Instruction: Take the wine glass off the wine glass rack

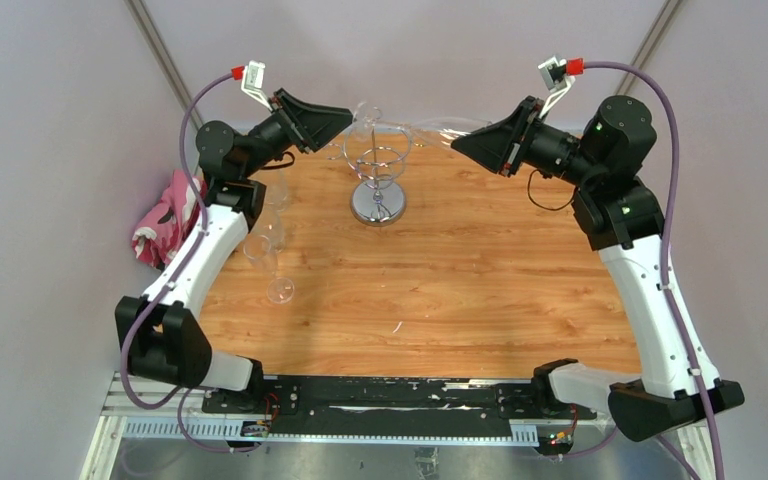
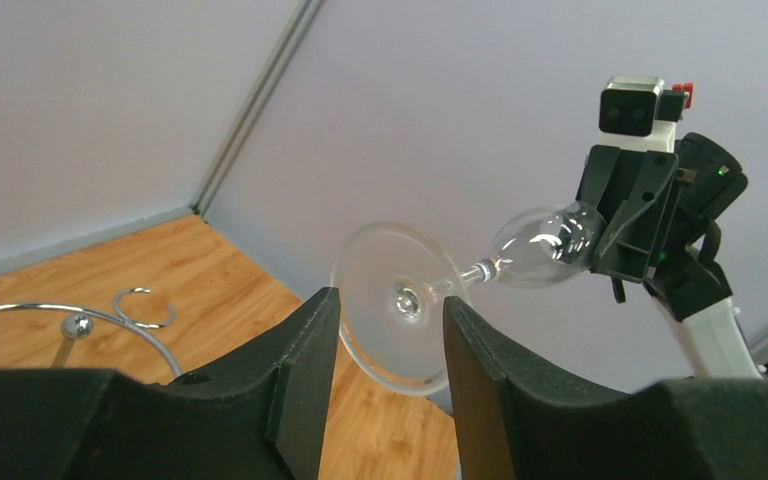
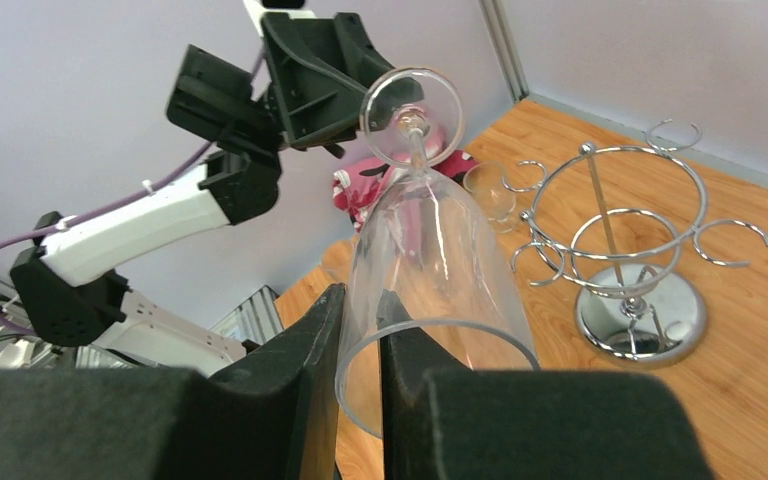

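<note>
Care: right tool [image 3: 360, 310] pinches the wine glass [image 3: 430, 260] bowl; left tool [image 2: 390, 305], jaws apart, should close softly on its stem.

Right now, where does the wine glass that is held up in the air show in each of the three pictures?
Top external: the wine glass lies sideways at top centre, just above the wine glass rack in the picture.
Left wrist: centre, foot towards the camera, bowl further right.
Right wrist: centre, bowl nearest, foot far.
Shared landmark: the rack, lower left in the left wrist view, right in the right wrist view.
</note>
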You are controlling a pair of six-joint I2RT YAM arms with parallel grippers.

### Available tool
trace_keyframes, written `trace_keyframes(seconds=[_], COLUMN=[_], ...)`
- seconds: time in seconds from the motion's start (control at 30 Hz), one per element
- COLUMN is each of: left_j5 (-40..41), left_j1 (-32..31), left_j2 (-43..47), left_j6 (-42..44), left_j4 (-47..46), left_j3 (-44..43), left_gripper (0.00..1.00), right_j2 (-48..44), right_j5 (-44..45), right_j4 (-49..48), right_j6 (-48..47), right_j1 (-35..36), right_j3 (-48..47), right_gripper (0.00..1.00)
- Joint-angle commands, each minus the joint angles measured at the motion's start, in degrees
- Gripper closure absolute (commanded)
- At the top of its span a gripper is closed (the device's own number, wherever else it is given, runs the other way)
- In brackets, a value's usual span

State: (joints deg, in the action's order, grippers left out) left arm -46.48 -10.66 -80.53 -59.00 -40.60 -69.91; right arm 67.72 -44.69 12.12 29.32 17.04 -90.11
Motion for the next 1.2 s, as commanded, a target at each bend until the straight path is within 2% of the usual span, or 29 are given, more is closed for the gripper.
trace_keyframes(seconds=[0.0, 0.1, 0.3, 0.53, 0.6, 0.67, 0.77, 0.93, 1.07, 1.17], left_j5=[-0.3, 0.54, 4.04, 11.09, 15.94, 25.03, 36.65, 50.71, 63.12, 69.17], left_j1=[-2.37, -2.37, -2.37, -2.51, -3.12, -6.71, -11.38, -14.3, -15.53, -16.19], left_j2=[4.81, 5.66, 7.71, 10.5, 11.27, 11.17, 10.03, 9.5, 10.17, 10.39], left_j6=[8.32, 10.42, 16.21, 23.97, 28.47, 35.96, 41.93, 43.77, 45.37, 46.15], left_j4=[8.95, 11.74, 19.87, 33.34, 42.39, 54.54, 65.48, 74.4, 78.61, 80.91], left_j3=[-0.53, -0.68, -1.97, -5.14, -7.96, -14.12, -20.19, -24.77, -26.06, -26.32], left_gripper=[0.56, 0.54, 0.53, 0.54, 0.54, 0.54, 0.56, 0.59, 0.64, 0.67], right_j2=[-0.25, -0.49, -0.78, 0.7, 2.44, 4.41, 8.34, 16.26, 20.66, 24.25], right_j5=[7.26, 7.76, 14.47, 20.85, 23.5, 27.3, 33.38, 40.29, 40.41, 40.13], right_j4=[8.73, 10.42, 17.44, 22.98, 26.16, 29.43, 33.85, 40.32, 43.06, 45.74], right_j6=[-6.17, -7.16, -12.0, -15.62, -17.04, -18.82, -21.78, -25.64, -27.69, -29.01], right_j1=[1.4, 1.42, 1.61, 1.6, 1.64, 1.6, 1.51, 1.29, 0.83, 0.66], right_j3=[-1.99, -2.71, -5.25, -7.97, -9.9, -12.22, -16.42, -23.5, -26.77, -29.61], right_gripper=[1.0, 1.0, 1.0, 1.0, 1.0, 1.0, 1.0, 1.0, 1.0, 1.0])
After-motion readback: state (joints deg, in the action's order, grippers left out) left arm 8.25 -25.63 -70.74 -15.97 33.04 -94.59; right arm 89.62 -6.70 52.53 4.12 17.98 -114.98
